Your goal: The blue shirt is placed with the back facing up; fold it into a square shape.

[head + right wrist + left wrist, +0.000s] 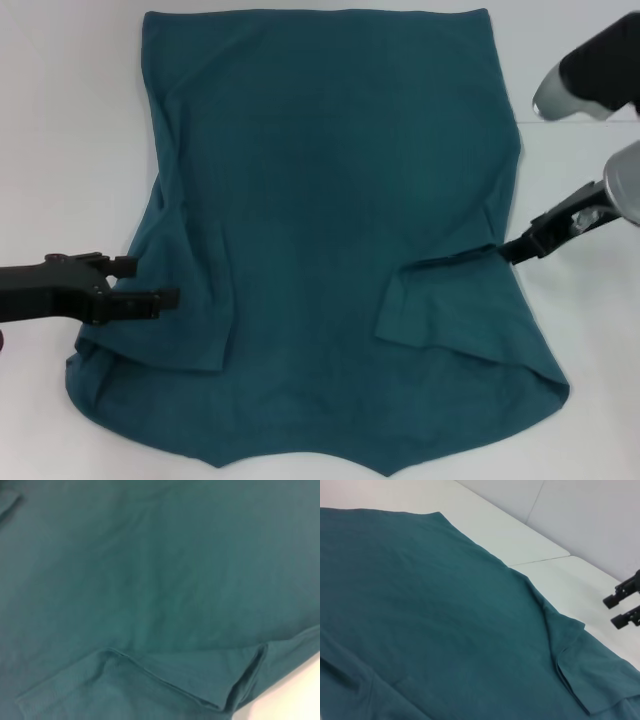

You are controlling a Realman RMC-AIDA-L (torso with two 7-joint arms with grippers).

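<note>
Right, the blue shirt (330, 230) lies flat across most of the head view, plain side up, both sleeves already folded inward over the body, on the white tabletop (60, 120). My left gripper (150, 283) sits at the left-centre of the frame over the folded left sleeve edge, fingers spread apart w/ nothing between them. The right gripper (515, 248) is at the right-centre, its tip hovering above the shirt's right edge by the folded sleeve; in the left wrist view its two fingers (620, 599) look parted w/ nothing in them. Fabric looks thin, soft, floppy cotton, so I'd expect it to sag, drag and wrinkle if lifted by one pt. Best bet imo: pinch both side edges at matching spots, through the doubled sleeve layers, and carry the fold over evenly.
</note>
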